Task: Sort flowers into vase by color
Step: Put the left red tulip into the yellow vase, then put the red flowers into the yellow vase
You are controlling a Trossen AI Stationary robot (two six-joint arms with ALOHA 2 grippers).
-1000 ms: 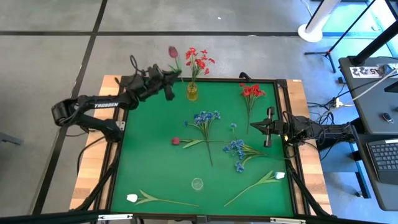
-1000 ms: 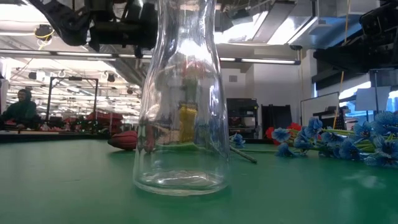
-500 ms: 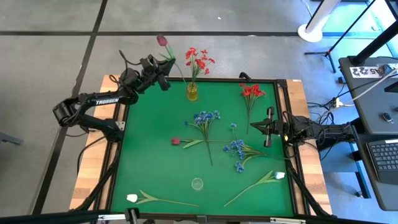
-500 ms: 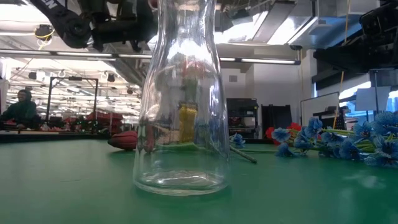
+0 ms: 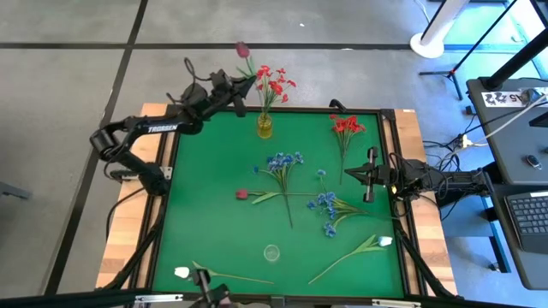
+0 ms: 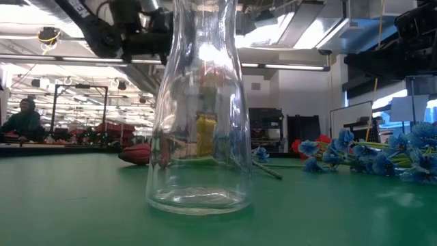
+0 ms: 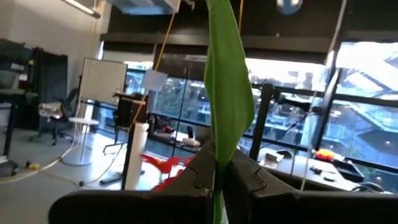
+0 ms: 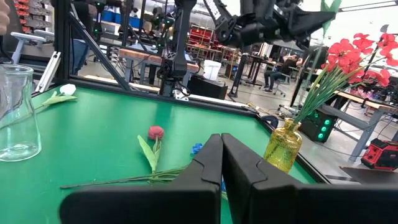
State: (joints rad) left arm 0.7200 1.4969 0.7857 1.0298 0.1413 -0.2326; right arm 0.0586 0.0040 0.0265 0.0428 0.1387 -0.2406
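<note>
The dark red tulip [image 5: 242, 50] is an artificial flower on a thin green stem, so I judge it very light, springy along its length and a little top-heavy at the bud; it should be taken low on the stem, well below the bloom, where the plastic is stiffest and the leaf does not slip between the fingers. The left pincer [image 5: 237, 88] holds it just so: in the left wrist view its two dark fingers are pressed together with only the green stem and leaf [image 7: 227, 93] between them, the flower rising upright out of the grip. Seen from above, this pincer hangs at the far edge of the counter [image 5: 214, 214], just beside the yellow vase [image 5: 265, 127] that already carries a red spray [image 5: 272, 84], with the bud above and apart from those blossoms. A slack pinch could let the stem swivel, I think, and make the lower end hard to aim into the narrow neck. The right pincer [image 5: 370, 174] waits over the counter's right side with its fingers pressed together on nothing. Other flowers lie on the green surface: a blue spray [image 5: 283, 161], a second red spray [image 5: 346, 125] and a white tulip [image 5: 182, 272]; a clear glass vase [image 5: 271, 252] stands near the front.
</note>
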